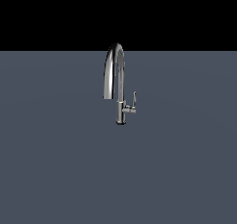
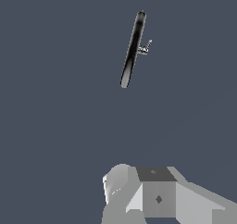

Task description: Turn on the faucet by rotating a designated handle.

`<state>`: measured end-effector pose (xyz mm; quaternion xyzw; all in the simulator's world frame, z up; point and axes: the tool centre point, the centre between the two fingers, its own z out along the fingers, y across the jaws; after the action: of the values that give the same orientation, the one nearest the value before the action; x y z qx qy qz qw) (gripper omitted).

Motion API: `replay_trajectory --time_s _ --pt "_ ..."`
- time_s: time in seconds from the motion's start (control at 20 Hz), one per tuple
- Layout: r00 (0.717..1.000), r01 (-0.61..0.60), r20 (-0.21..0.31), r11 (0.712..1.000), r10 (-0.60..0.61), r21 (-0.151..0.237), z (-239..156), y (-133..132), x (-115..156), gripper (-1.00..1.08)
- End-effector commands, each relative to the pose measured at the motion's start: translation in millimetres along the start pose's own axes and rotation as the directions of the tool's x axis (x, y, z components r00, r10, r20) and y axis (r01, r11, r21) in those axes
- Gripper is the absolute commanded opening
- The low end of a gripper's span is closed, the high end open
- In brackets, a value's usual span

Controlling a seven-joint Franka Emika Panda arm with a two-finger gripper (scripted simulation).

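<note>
The chrome gooseneck faucet stands upright near the middle of the grey surface, with its darker base at the bottom of the stem. The handle is a thin lever pointing up from a short stub on the stem's side toward the exterior view's right. In the wrist view the faucet shows from above as a slim dark bar, with the handle sticking out beside it. Grey blocky parts of my gripper show at the picture's edge, far from the faucet. Its fingers are not distinct. The exterior view shows no gripper.
A flat dark grey surface spreads all around the faucet, with a black background behind it. No other objects show.
</note>
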<state>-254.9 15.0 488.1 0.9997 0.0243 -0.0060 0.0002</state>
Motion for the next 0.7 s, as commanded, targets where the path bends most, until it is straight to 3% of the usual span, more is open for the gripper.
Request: replay_trajectory --time_s 0.0,0.3,0.65 --pt "1.000 0.000 0.000 1.000 0.000 0.000 0.0 0.0 0.0 -1.00" --pt "1.000 -0.014 0.010 1.000 0.013 0.013 0.7 0.2 5.2 -1.00" --pt "0.997 -0.066 0.051 0.996 0.062 0.061 4.0 1.4 24.5 -1.00"
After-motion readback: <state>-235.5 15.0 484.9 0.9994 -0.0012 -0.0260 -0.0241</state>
